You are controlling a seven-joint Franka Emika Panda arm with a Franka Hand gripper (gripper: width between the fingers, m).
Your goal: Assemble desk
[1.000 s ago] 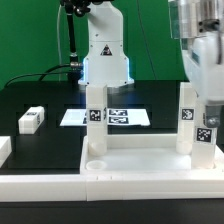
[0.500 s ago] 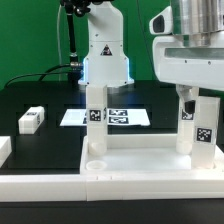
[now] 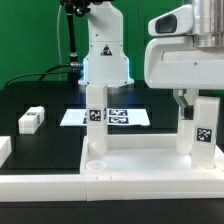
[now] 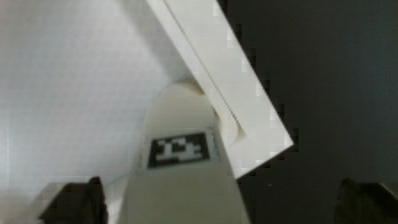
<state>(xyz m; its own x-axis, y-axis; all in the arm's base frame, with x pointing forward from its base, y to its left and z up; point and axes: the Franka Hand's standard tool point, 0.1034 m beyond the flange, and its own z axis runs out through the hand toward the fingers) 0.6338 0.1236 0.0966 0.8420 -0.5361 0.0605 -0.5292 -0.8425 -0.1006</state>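
Observation:
The white desk top (image 3: 140, 158) lies on the black table with three tagged white legs standing in its sockets: one at the exterior view's left (image 3: 96, 120) and two at the right (image 3: 205, 130). A loose leg (image 3: 32, 120) lies on the table at the left. My gripper (image 3: 186, 102) hangs over the right-hand legs, its fingers on either side of the front one's top. In the wrist view the gripper (image 4: 217, 205) is open. A tagged leg (image 4: 178, 150) stands between the two dark fingertips (image 4: 71, 200) with gaps on both sides, and the desk top's rim (image 4: 222, 70) runs beside it.
The marker board (image 3: 118, 117) lies behind the desk top, in front of the robot base (image 3: 105, 55). A low white border rail (image 3: 110, 188) runs along the front. Another white piece (image 3: 3, 150) sits at the far left edge.
My hand has turned almost on the spot at the exterior view's right edge, coming further into view above the two right-hand legs. The desk parts have not moved.

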